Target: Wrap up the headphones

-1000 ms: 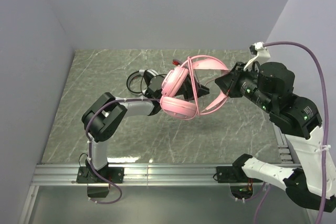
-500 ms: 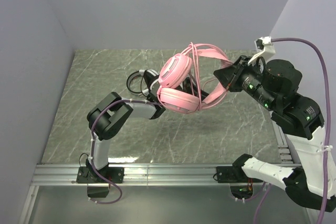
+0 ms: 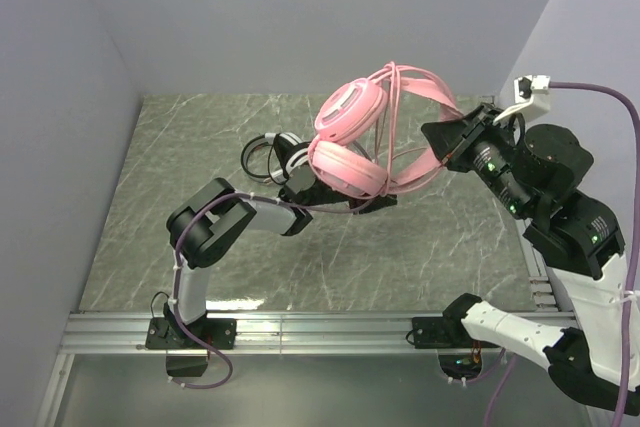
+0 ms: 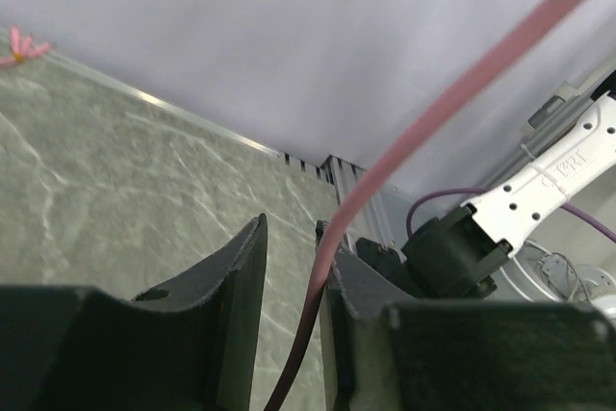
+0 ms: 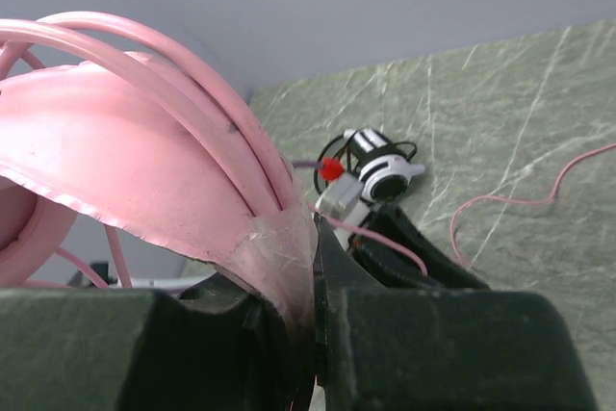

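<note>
Lavender walls close in a grey marbled counter [image 3: 450, 247]. Raised off it, the right hand [image 5: 313, 238] is clamped on the headband of the pink headset [image 3: 350, 167], whose earcups hang toward the left arm, with loops of cable lying over the band. The left hand [image 4: 291, 228] has its fingers a little apart, and the pink cable [image 4: 462, 84] runs between them, close against one finger. The black headset [image 3: 265, 152] lies on the counter behind the left arm.
</note>
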Tool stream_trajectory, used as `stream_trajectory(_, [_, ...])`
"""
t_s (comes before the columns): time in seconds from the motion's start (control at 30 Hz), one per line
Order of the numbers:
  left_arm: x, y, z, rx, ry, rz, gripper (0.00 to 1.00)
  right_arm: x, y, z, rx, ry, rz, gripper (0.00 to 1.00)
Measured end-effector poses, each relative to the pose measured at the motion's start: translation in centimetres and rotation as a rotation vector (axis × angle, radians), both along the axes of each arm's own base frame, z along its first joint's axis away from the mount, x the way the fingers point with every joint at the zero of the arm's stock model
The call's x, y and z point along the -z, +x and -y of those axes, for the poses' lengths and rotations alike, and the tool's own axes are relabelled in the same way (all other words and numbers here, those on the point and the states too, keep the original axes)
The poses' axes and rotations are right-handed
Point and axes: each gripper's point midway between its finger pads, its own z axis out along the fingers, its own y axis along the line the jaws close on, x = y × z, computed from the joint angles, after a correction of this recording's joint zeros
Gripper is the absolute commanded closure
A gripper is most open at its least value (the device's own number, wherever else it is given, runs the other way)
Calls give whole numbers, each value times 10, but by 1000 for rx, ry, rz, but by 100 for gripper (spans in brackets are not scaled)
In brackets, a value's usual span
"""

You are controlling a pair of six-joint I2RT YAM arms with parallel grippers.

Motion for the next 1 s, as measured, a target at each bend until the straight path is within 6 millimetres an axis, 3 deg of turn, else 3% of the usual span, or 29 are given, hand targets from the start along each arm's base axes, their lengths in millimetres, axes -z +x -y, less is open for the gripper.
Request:
stream_trajectory(0.27, [26, -29, 0, 35, 54, -64, 68, -2, 13, 28, 180, 22, 12, 100])
stream_trajectory(0.63, [18, -73, -14, 43, 56, -26, 74, 21, 36, 61, 421, -31, -31, 100])
stream_trajectory(0.77, [12, -86, -22, 42, 49, -10, 89, 30, 46, 73, 505, -65, -54, 100])
stream_trajectory(1.0, [6, -100, -38, 7, 59, 29, 99, 52, 61, 103, 596, -109, -110, 100])
